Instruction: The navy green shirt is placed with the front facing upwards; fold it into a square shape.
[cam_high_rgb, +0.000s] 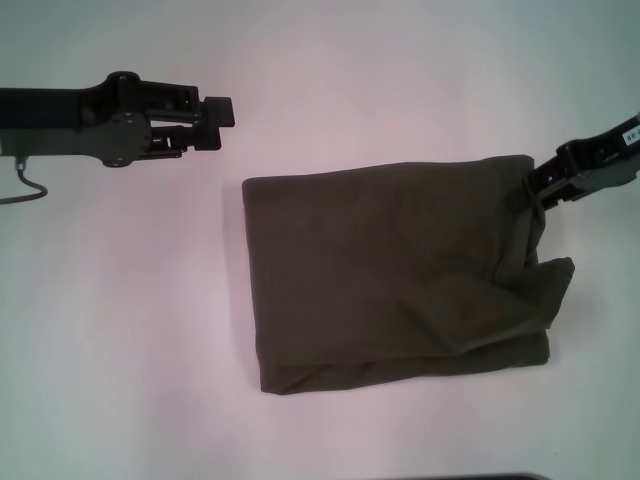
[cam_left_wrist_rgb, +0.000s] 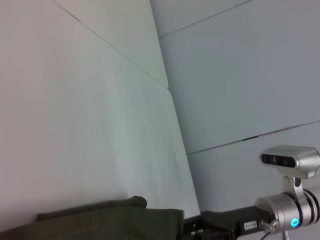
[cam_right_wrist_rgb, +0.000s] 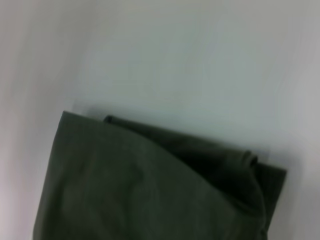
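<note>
right gripper (cam_high_rgb: 535, 190) sits at the far right corner of the shirt (cam_high_rgb: 400, 270), fingers part open at the cloth there; the fabric puckers by the fingers and the right edge below it hangs loose and wavy. the arm comes in from the right edge of the head view.

left gripper (cam_high_rgb: 222, 112) hovers over bare table, up and to the left of the shirt, well apart from it and holding nothing. how far apart its fingers stand cannot be told. the arm lies level, entering from the left edge.

count: one shirt, two grippers. no containers in view.

shirt: dark olive green, folded into a rough rectangle several layers thick, right of centre on the table. left edge is straight. near edge shows stacked layers slightly offset. right side is uneven, with a flap sticking out past the lower right corner. no lettering or label shows. the right wrist view shows the folded layers, with an inner fold peeking out at one corner.

table (cam_high_rgb: 130, 330): plain white, matte. the left wrist view shows pale wall panels with thin seams behind the table edge, one end of the shirt, and the robot's right wrist camera (cam_left_wrist_rgb: 290, 160) on its silver mount.
</note>
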